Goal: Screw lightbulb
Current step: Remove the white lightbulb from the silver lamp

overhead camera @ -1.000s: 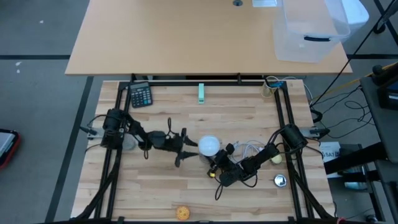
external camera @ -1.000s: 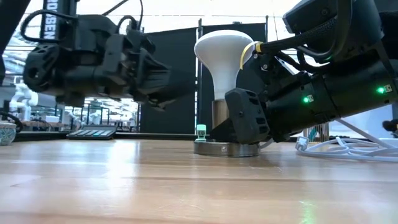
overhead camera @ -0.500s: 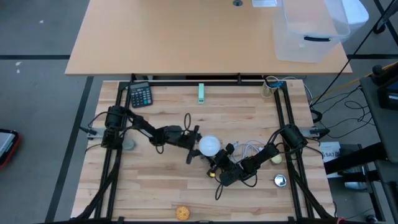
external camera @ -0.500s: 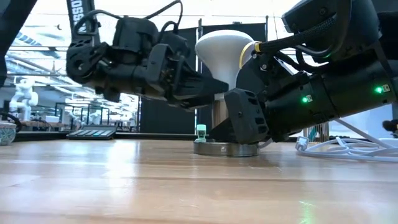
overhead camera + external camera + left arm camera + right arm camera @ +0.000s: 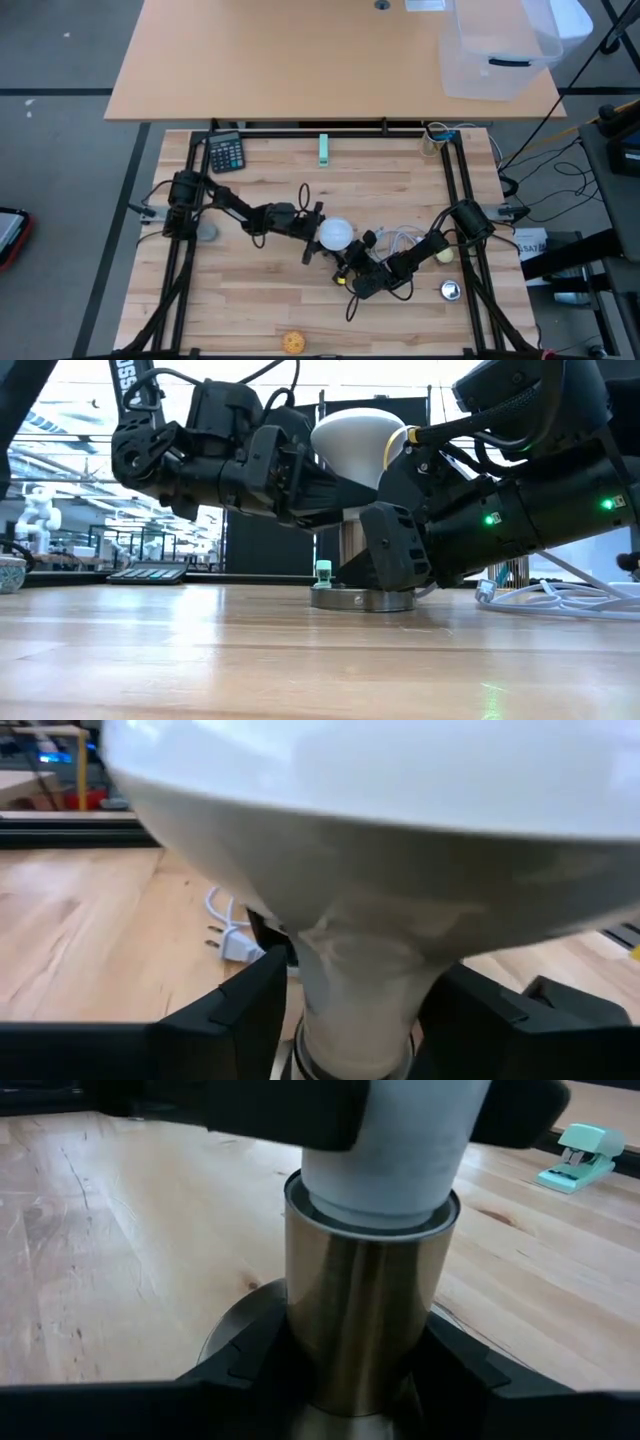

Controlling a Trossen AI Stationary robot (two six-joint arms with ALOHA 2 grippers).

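Observation:
The white lightbulb [image 5: 336, 234] stands upright with its neck in a brass socket [image 5: 365, 1280] on a round metal base [image 5: 362, 600], mid-table. My left gripper [image 5: 315, 232] reaches in from the table's left at the height of the bulb's neck and is open around it. My right gripper [image 5: 350, 260] comes from the right, lower down, and is shut on the socket. In the high view the bulb's globe hides both these places. My left gripper has the bulb's narrow neck [image 5: 365, 990] between its two open fingers [image 5: 235, 1015], just below the flaring globe and above the socket's rim. The fingers come in about level from the table's left. The bulb stays upright in the socket. My right gripper pinches the brass socket's lower part [image 5: 360, 1360] between its two fingers [image 5: 250, 1375], close above the round base. The fingers come from the table's right, slanting slightly down. The socket stands upright with its base on the table.
A white cable [image 5: 405, 240] lies beside the socket on the right. A calculator [image 5: 227, 153] and a teal stapler [image 5: 324, 149] sit at the far edge. A grey disc [image 5: 207, 232], a yellowish ball [image 5: 444, 256] and an orange ball [image 5: 292, 343] lie farther off.
My left gripper has gone toward the table's right, from short of the bulb to the bulb's neck. Most of the move came early; it has since nearly stopped. My right gripper and the socket have kept still.

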